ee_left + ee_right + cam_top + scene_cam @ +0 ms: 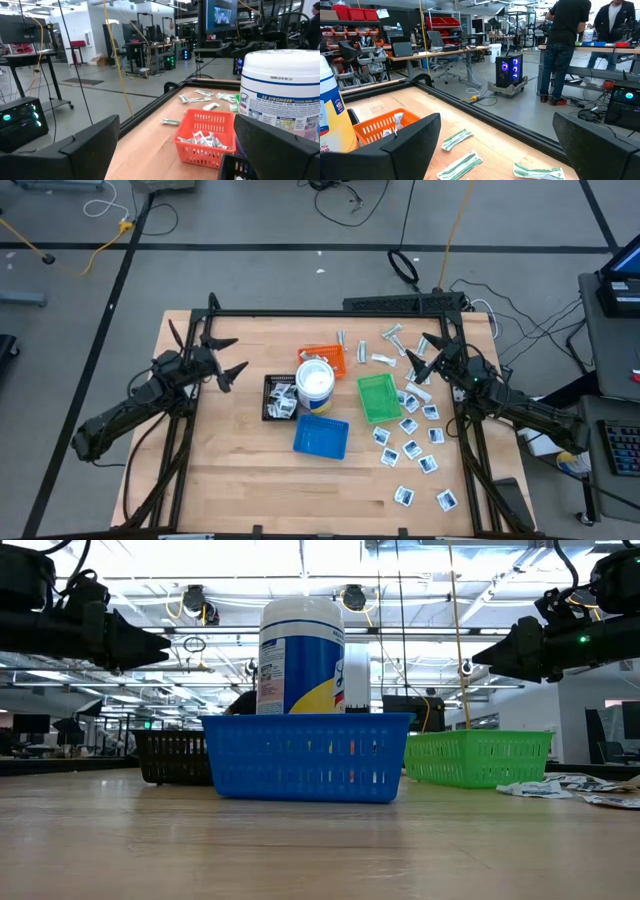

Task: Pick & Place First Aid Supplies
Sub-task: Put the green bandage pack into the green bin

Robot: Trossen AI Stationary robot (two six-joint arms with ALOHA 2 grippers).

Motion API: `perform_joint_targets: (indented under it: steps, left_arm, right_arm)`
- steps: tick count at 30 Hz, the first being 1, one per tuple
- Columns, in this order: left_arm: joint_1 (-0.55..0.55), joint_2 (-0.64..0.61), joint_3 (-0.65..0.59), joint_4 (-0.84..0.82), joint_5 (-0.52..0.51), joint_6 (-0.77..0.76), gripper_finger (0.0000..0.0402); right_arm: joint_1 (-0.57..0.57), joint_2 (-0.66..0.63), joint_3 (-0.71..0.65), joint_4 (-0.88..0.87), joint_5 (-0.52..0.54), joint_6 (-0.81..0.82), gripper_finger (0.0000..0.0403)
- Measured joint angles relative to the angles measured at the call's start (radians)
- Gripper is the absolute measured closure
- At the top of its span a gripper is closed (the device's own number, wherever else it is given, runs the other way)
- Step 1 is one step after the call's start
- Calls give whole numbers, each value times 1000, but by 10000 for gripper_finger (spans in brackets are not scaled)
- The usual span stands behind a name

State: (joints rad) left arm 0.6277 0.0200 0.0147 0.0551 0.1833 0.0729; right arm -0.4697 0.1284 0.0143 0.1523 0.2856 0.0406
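The first aid supplies lie on the table's right half. Several white square packets (410, 430) are scattered flat beside the green tray (378, 397), and pale wrapped strips (385, 345) lie near the far edge. More packets sit in the black tray (270, 388) and in the orange tray (205, 137). My left gripper (238, 355) hovers open at the table's left, pointing level toward the trays. My right gripper (416, 358) hovers open at the right, above the strips (462, 137). Neither has anything between its fingers.
A white round tub (315, 385) stands among the orange tray (330, 358), black, green and blue tray (321, 437) at the table's middle. A black frame rail (330, 313) runs along the far edge. Bare wood lies near the front. People (570, 40) stand in the room beyond.
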Motion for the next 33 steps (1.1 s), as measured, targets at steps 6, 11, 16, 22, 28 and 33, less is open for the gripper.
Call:
perform_joint_targets:
  steps: [6,11,16,22,28,33]
  left_arm:
    - [0,0,0,0,0,0,4]
    - [0,0,0,0,0,0,4]
    - [0,0,0,0,0,0,4]
    - [0,0,0,0,-1,0,4]
    - [0,0,0,0,-1,0,4]
    - [0,0,0,0,-1,0,4]
  right_arm:
    - [0,0,0,0,0,0,23]
    - [0,0,0,9,0,0,23]
    - [0,1,40,27,-56,-3,23]
    - [0,35,110,-8,-105,8,23]
    - [0,102,180,-114,-109,99,23]
    - [0,197,269,-258,-175,131,23]
